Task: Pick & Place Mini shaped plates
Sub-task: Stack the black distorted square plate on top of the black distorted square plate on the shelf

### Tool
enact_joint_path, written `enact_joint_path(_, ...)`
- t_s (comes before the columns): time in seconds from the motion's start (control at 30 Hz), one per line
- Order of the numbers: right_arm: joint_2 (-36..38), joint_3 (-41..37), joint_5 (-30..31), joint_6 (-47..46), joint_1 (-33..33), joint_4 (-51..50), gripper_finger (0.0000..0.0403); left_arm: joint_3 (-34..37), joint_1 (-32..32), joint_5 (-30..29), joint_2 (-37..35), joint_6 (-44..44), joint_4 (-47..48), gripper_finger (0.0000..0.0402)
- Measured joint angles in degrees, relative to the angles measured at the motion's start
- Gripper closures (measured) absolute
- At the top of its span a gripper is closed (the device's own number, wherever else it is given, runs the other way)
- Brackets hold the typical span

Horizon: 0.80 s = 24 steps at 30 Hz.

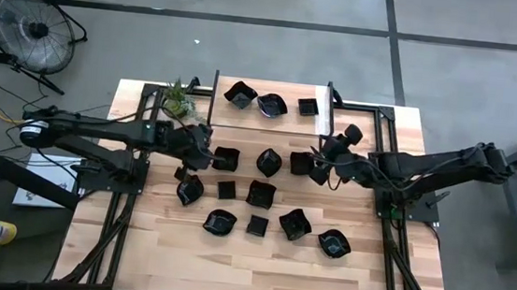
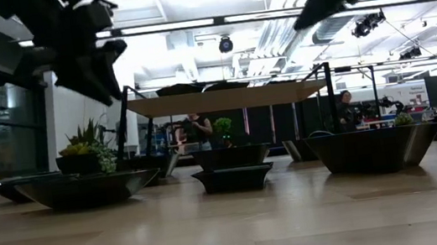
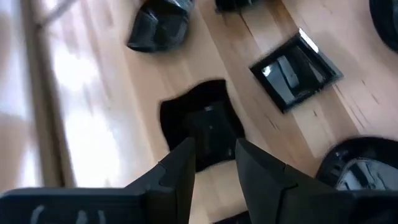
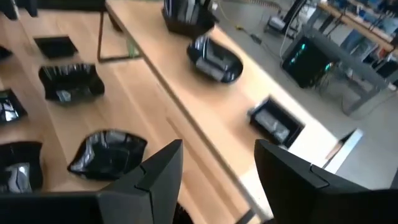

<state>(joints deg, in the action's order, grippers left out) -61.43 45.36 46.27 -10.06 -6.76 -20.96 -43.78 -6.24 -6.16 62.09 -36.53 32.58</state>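
Observation:
Many small glossy black plates lie on the wooden table [image 1: 138, 238], among them a square one [image 1: 226, 158] and a leaf-like one [image 1: 269, 161]. Three more rest on the raised wooden shelf [image 1: 291, 92] at the far side [image 1: 271, 104]. My left gripper [image 1: 206, 150] hangs part open over the near edge of a wavy plate, its fingers [image 3: 183, 165] on either side of that edge. In the low view it [image 2: 98, 75] is well above the table. My right gripper [image 1: 320, 162] is part open and empty [image 4: 217, 155], raised near the plates at centre right [image 1: 301, 163].
A small green potted plant [image 1: 180, 101] stands at the far left beside the shelf's dark posts [image 2: 128, 126]. Plates crowd the middle of the table [image 1: 260, 194]; bare wood runs along the near edge. People and benches show in the room beyond [image 2: 198, 129].

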Motion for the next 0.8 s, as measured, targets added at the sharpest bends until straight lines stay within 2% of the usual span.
enact_joint_path(0.23,-0.04,-5.2,0.15,-2.84,0.0,3.17,0.0208,0.63,0.28,1.56,5.22,-0.73,-3.35,0.0289)
enact_joint_path(0.43,-0.04,-5.92,0.3,-3.48,-0.02,3.23,0.0208,0.63,2.19,1.26,11.1,-0.63,-5.69,0.0289)
enact_joint_path(0.8,-0.04,-5.92,0.21,-3.46,-0.02,3.21,0.0208,0.63,6.76,-10.39,18.64,6.77,-6.81,0.0289)
